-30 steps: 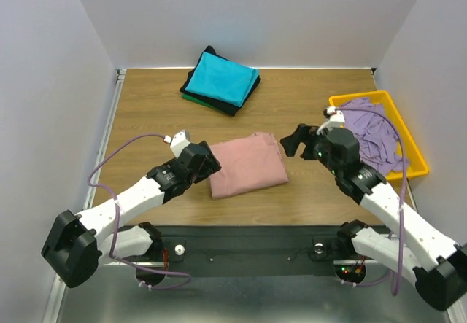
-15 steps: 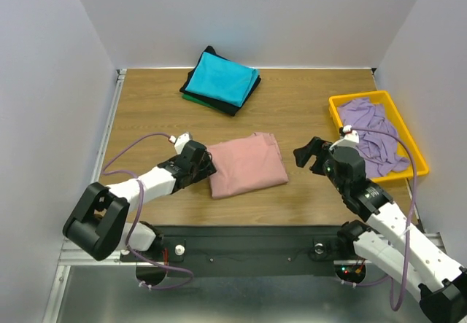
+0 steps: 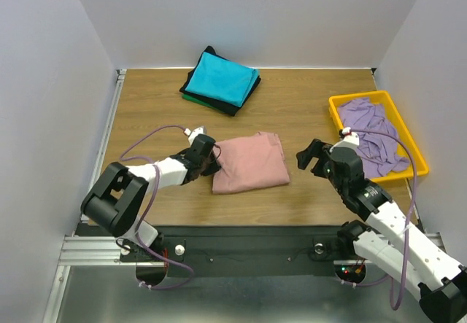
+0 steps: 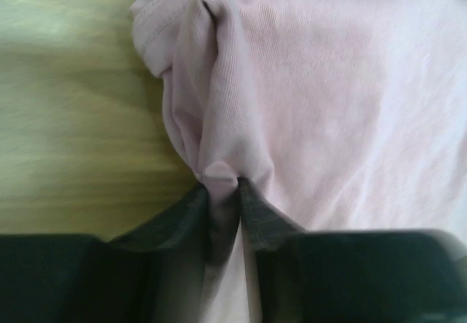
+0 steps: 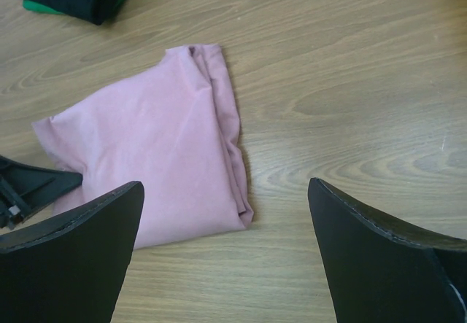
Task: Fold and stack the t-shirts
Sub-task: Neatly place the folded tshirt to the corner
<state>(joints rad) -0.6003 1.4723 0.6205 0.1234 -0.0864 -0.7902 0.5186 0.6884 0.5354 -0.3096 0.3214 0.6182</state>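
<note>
Left wrist alone shows jaws pinched on the pink t-shirt (image 4: 336, 97).

Item: 3 feeds, lighting and quality.
Top view: bright, even light from overhead. I see soft, short shadows on the table (image 3: 306, 97). Focus is sharp.
Left wrist: washed out, low contrast. The pink shirt (image 4: 343, 90) is pale and soft, and the left gripper (image 4: 222, 186) is a blurred dark mass at the bottom edge.
Right wrist: wood grain crisp. The right gripper (image 5: 225, 186) is dark, underlit and slightly soft.
</note>
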